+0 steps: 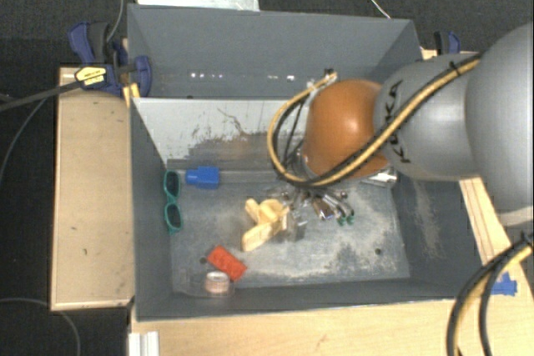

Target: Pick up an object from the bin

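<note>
One gripper [297, 217] low in the middle of the bin [275, 54], just beside pale yellow blocks [264, 223]; spread or closed, cannot tell. Left: blue cylinder [203, 177], green glasses [172, 201], red block [226, 262].

Arm [455, 125] cut off right; wooden pieces [262, 214] perhaps part-hidden.

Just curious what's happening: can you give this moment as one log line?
gripper: low in bin | nearest: pale yellow pieces, mid-floor | apart: red block, blue cylinder, teal glasses
</note>
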Controlling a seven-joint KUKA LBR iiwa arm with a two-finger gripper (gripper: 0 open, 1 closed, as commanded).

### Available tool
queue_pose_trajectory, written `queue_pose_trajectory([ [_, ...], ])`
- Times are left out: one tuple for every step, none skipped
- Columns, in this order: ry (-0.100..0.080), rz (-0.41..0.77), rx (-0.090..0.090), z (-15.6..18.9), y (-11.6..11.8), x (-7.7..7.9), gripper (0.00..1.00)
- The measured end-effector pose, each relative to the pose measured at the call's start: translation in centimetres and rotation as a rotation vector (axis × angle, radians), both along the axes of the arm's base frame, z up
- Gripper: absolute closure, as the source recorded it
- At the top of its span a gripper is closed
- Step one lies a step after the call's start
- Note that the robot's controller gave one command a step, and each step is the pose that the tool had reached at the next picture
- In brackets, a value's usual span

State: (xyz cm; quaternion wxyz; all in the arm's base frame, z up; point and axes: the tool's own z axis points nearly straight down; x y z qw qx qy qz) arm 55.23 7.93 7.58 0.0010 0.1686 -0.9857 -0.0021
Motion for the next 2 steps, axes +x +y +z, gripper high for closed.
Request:
queue_pose_trajectory([
  [-0.005, -0.03, 0.01, 0.0, -0.9, -0.2, 1.0],
  [0.0, -0.059, -0.003, -0.1, 1.5, 1.6, 1.0],
])
